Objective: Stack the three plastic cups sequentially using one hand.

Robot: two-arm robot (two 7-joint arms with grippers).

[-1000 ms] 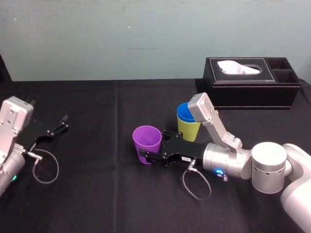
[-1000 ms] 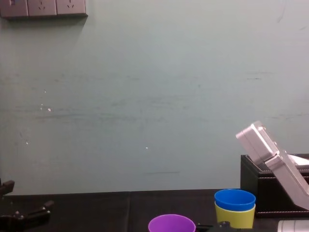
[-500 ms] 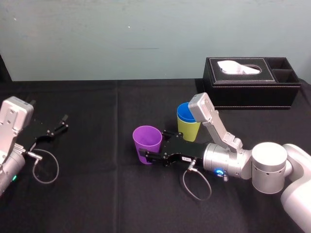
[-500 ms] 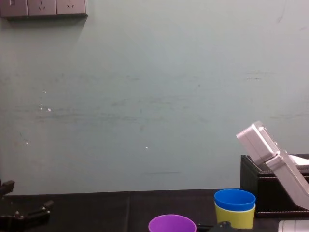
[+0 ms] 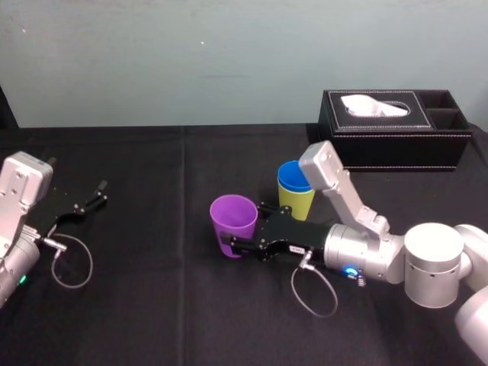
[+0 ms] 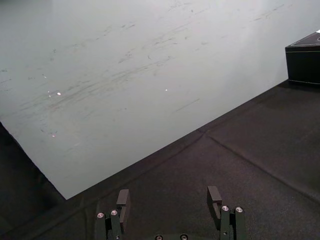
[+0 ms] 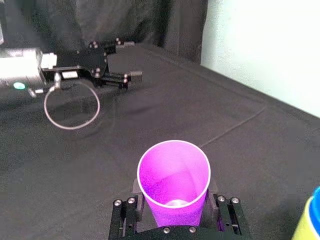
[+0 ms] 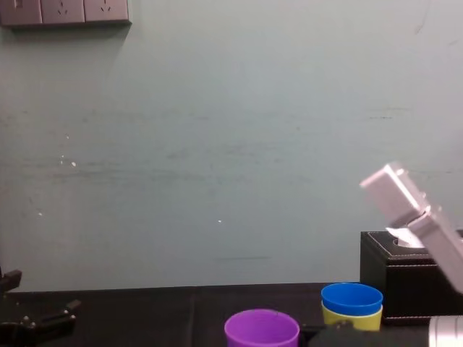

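Observation:
The purple cup stands upright left of centre, with my right gripper shut on its lower body. In the right wrist view a finger presses each side of the purple cup. Just behind and to its right, the blue cup sits nested inside the yellow-green cup on the black cloth. The chest view shows the purple rim and the blue cup in the yellow-green cup. My left gripper rests open at the far left, nothing between its fingers.
A black tissue box with side compartments stands at the back right, behind the nested cups. A loose cable loop lies by the left arm. Black cloth covers the table, and a pale wall rises behind it.
The right arm has risen a little, and the purple cup has come up slightly with it. The nested cups and the left arm have not moved.

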